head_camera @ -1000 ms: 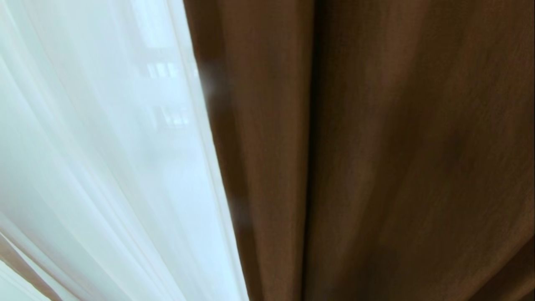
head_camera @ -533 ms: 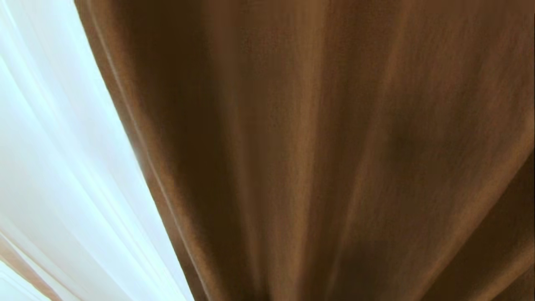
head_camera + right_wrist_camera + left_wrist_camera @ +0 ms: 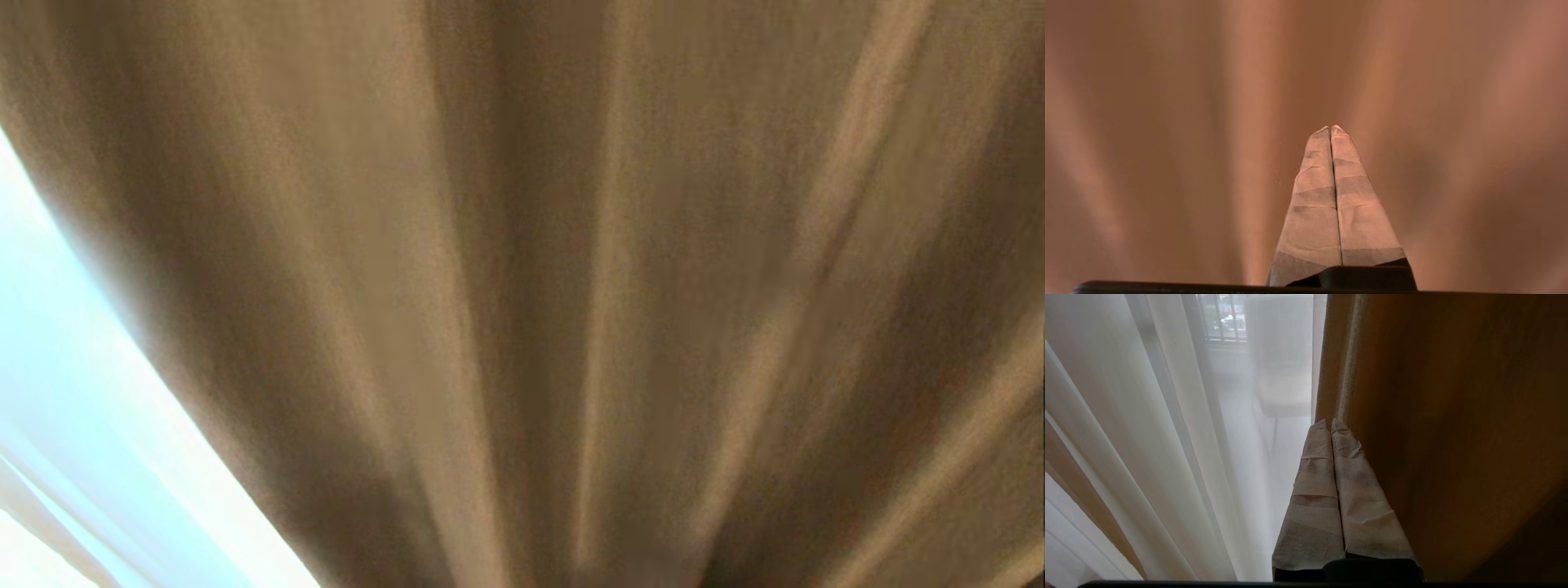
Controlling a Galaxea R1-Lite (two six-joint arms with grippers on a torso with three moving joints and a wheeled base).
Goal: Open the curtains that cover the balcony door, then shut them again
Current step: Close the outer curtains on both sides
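thick curtains (image 3: 571,286) now fill the head view, hanging beyond both grippers' empty, pressed-together jaws, sheers (image 3: 1167,437) leftward.

Drape (image 3: 571,286) thick matt woven cloth; sheer (image 3: 1180,437) thin, see-through.

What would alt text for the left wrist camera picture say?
The left gripper, fingers wrapped in pale tape and shut together, points at the edge where a thick brown drape meets a see-through white sheer. A pale chair shows faintly behind the sheer.
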